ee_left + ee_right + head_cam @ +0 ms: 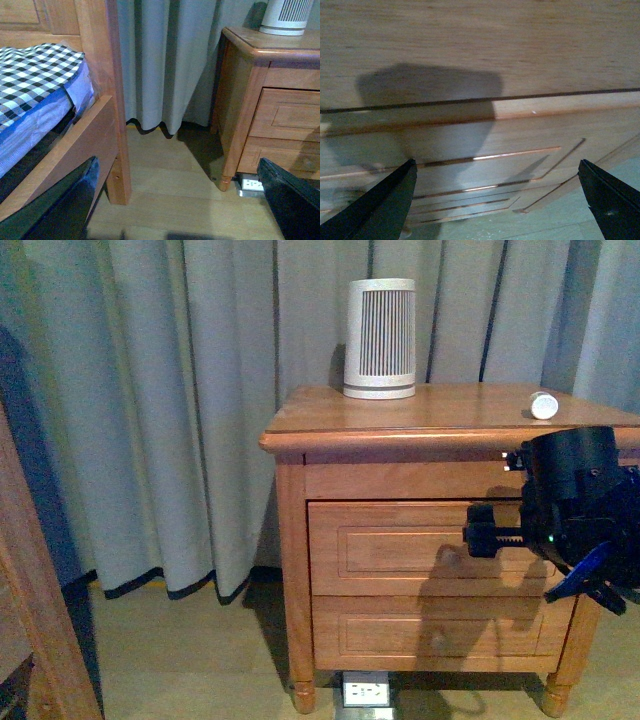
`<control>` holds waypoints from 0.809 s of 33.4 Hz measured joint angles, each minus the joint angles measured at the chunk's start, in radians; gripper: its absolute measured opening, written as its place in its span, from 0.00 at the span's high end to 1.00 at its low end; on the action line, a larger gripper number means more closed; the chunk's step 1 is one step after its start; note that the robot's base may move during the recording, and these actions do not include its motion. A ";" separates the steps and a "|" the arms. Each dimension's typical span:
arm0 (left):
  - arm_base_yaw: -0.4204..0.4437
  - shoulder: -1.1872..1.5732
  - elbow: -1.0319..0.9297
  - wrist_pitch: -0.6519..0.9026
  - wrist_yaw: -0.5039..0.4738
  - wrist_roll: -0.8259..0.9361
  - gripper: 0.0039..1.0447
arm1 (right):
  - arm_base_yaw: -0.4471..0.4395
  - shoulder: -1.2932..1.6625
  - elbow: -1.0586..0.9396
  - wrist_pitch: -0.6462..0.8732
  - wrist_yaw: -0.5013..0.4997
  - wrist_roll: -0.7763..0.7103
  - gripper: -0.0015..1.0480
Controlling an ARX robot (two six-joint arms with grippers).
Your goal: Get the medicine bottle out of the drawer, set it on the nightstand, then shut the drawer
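Medicine bottle (544,405) rests on the nightstand (430,410), above the right fingers (602,195), spread empty.

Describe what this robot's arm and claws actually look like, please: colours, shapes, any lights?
In the front view only the right arm shows: a chunky, rounded black housing with a toothed black bar sticking out sideways, a small green light and a blue piece low down. Its right gripper has two flat, black, pointed fingers. The left gripper looks alike: broad, black, tapered fingers. No cables or lettering are visible.

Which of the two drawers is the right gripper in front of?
The upper drawer: the right gripper is level with its panel, above the lower drawer.
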 joint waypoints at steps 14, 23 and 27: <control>0.000 0.000 0.000 0.000 0.000 0.000 0.06 | 0.003 -0.458 -0.451 0.061 -0.015 0.113 0.07; 0.000 0.000 0.000 0.000 0.000 0.000 0.06 | -0.040 -0.935 -0.797 0.066 0.055 0.097 0.07; 0.000 0.000 0.000 0.000 0.000 0.000 0.06 | -0.045 -1.236 -0.965 -0.002 0.113 0.073 0.07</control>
